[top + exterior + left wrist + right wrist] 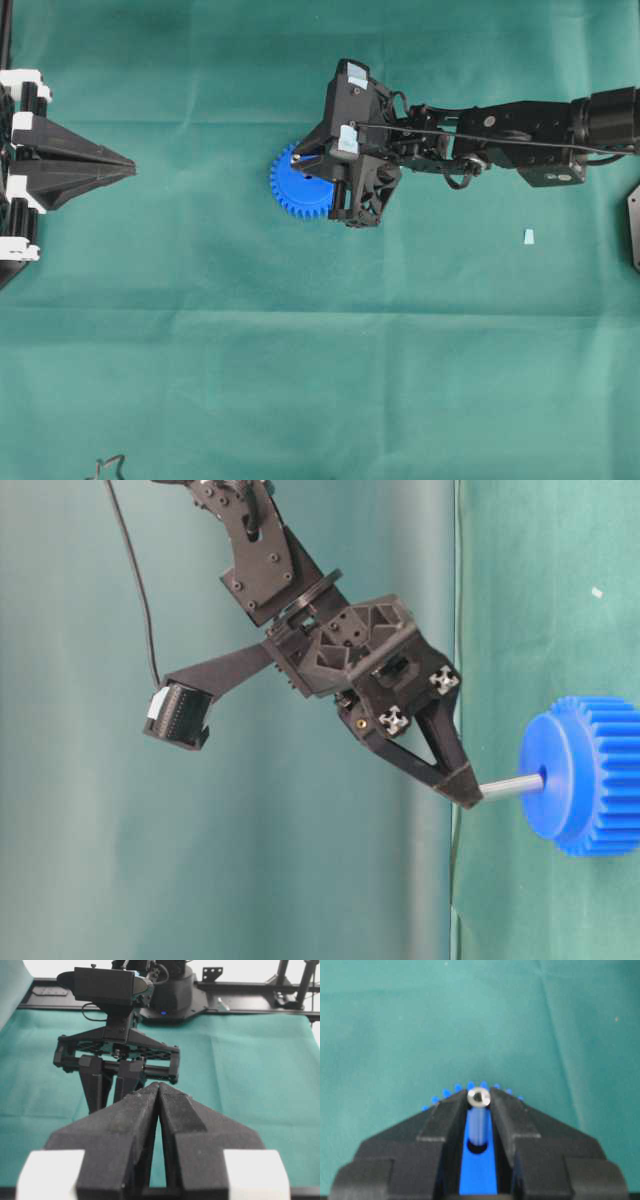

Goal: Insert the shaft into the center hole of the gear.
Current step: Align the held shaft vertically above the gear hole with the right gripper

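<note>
- The shaft (pixel 512 786) was a thin grey pin, and its far tip was at the center hole (pixel 541 778) in the middle of the blue gear (pixel 585 776). It looked as if it had just begun to go in, but how deep it sat could not be told.
- The gear lay flat on the green cloth (pixel 300 380), partly under the right arm in the top view.
- The right gripper (pixel 462 786) was squeezed tight on the other end of the pin, with its two black fingers (pixel 512 1120) pinching the pin between them.
- The left gripper (pixel 159 1091) was far off at the side, closed up and holding nothing.
- What could go wrong, I think: the pin might go in crooked and jam, because the arm came at a slant.
- A hard push might also slide or tip the gear, since nothing held it down.
- The pin might slip in the fingers too, because it was so thin and smooth.
- A small pale piece (pixel 528 236) lay alone on the cloth, well apart from the gear.
- No box, bowl or tray was seen, so nothing sat inside one; only the hole took something in.
</note>
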